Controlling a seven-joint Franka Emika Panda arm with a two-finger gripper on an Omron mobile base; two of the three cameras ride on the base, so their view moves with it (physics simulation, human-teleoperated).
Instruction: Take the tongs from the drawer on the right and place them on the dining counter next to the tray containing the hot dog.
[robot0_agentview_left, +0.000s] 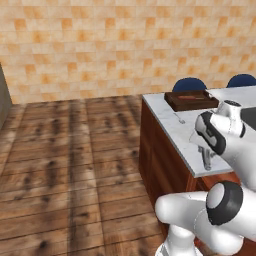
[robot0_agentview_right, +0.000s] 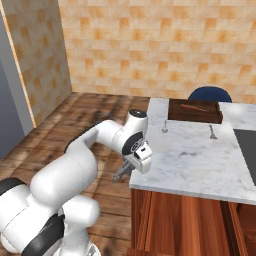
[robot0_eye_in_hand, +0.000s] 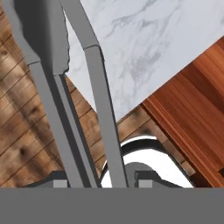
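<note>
Beside one dining counter (robot0_agentview_right: 200, 155), one tongs (robot0_eye_in_hand: 74, 109), seemingly tool-clamped (robot0_agentview_right: 131, 167).

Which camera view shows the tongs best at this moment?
The hand view: the tongs run up through the frame, both narrow grey arms clear against the dining counter and the floor. The left base view shows a short grey stretch of them below the wrist; the right base view shows a small end under the gripper.

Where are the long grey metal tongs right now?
The long grey metal tongs are held in the gripper, in the air by the near left corner of the white marbled dining counter, above the wooden floor.
</note>
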